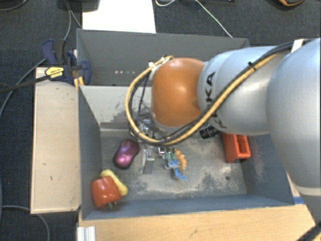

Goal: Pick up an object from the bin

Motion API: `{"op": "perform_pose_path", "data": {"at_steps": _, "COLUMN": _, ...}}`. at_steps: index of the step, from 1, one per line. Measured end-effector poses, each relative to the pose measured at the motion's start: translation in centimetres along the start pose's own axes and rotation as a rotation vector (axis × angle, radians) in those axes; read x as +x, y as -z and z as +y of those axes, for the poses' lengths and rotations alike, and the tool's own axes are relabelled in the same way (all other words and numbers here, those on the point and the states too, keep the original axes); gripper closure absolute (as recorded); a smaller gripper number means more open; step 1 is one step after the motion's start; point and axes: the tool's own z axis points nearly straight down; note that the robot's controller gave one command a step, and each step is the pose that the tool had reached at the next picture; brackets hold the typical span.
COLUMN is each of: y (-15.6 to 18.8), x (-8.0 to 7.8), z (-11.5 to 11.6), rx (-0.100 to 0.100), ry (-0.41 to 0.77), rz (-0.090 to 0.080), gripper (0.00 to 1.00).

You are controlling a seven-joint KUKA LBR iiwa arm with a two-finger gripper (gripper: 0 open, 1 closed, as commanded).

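My gripper (148, 163) reaches down from under the arm's orange dome to the bin's floor, left of the middle. Just to its left lies a purple rounded thing (126, 153), close beside the gripper and apart from it as far as I can see. Just to its right lies a small toy of green, orange and blue parts (175, 164). Nothing shows in the gripper's hold.
A red pepper-shaped thing with a yellow piece on it (107, 189) lies in the bin's front left corner. An orange block (235, 147) stands at the right, partly under the arm. A small black thing (207, 132) peeps out beside it.
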Motion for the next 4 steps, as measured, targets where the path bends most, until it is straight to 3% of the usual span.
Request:
{"op": "perform_pose_path", "data": {"at_steps": 1, "y": 5.4, "x": -1.4, "z": 0.3, "rx": -0.004, "ry": -0.050, "rz": -0.010, "gripper": 0.00}}
{"op": "perform_pose_path", "data": {"at_steps": 2, "y": -4.5, "x": -5.0, "z": -7.1, "rx": 0.003, "ry": 0.058, "rz": 0.003, "gripper": 0.00}}
{"op": "perform_pose_path", "data": {"at_steps": 3, "y": 0.4, "x": -2.7, "z": -1.6, "rx": -0.009, "ry": -0.177, "rz": -0.015, "gripper": 0.00}}
{"op": "perform_pose_path", "data": {"at_steps": 4, "y": -7.8, "x": -4.2, "z": -2.8, "rx": -0.004, "ry": -0.173, "rz": -0.014, "gripper": 0.00}}
